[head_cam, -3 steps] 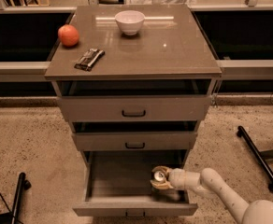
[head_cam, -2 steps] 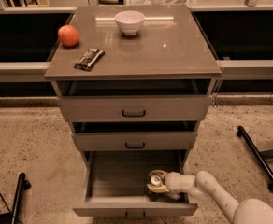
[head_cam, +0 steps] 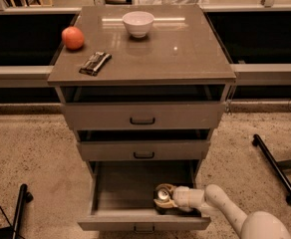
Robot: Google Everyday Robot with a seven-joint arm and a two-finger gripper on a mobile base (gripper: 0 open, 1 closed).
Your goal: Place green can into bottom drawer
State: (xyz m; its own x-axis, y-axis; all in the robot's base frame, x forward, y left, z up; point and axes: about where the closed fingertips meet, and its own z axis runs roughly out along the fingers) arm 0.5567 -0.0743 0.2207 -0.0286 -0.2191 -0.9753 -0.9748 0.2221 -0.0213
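Your gripper [head_cam: 166,197] has eased the small green-and-white drink can [head_cam: 162,195] a little further left and lower inside the wide grey-beige pulled-out bottom drawer [head_cam: 125,192]. You see its fingers opening around the can, silver top up, near the drawer's front right.

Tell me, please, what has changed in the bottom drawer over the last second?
The gripper, now opening around the green can, shifted slightly left and lower in view inside the open bottom drawer. The bowl, orange fruit and snack bar stayed put.
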